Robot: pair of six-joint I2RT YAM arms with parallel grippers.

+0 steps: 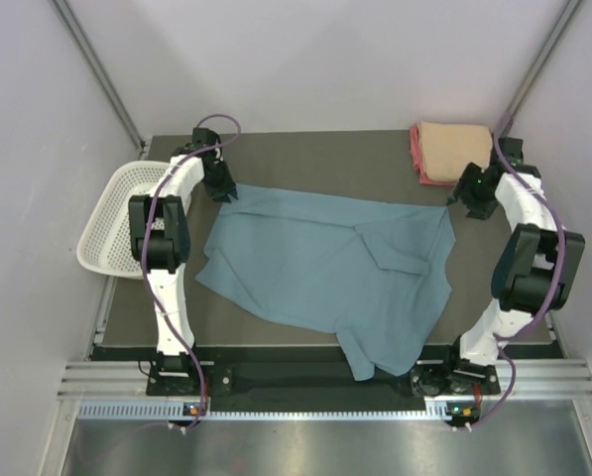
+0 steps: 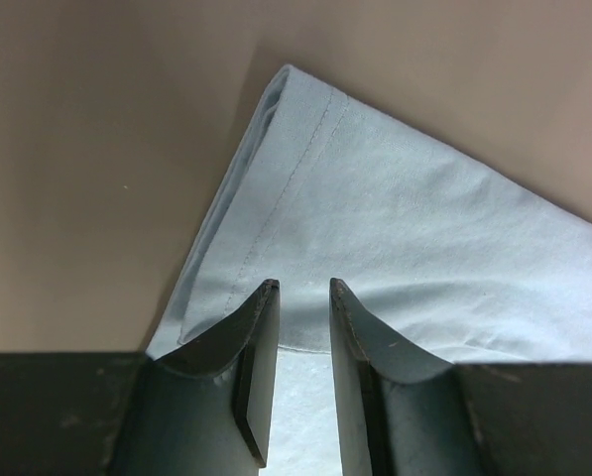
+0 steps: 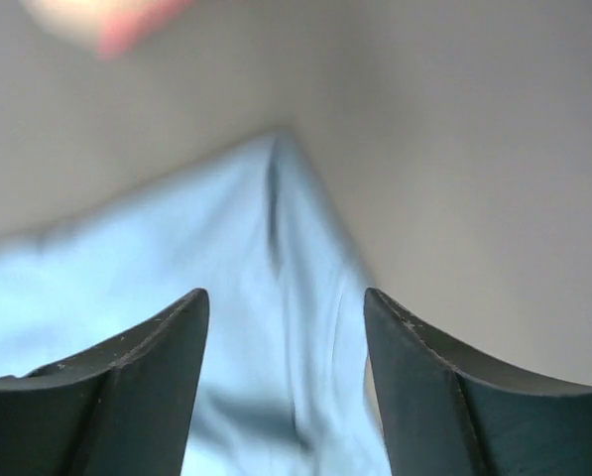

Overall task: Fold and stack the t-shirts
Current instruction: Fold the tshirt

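The large blue-grey t-shirt [image 1: 315, 263] lies spread and rumpled across the table, one part hanging off the near edge. My left gripper [image 1: 220, 188] is low over its far left corner [image 2: 305, 149], its jaws a narrow gap apart with cloth [image 2: 395, 228] showing beneath them. At the far right corner [image 3: 276, 188] my right gripper [image 1: 466, 196] stands wide open, nothing between its fingers. A peach t-shirt [image 1: 456, 146] folded flat rests on a pink-red one [image 1: 419, 159] in the far right corner of the table.
A white mesh basket [image 1: 112, 213] hangs off the table's left edge beside the left arm. Walls close in on the left, back and right. The folded stack [image 3: 97, 20] shows as a blur just beyond the right gripper.
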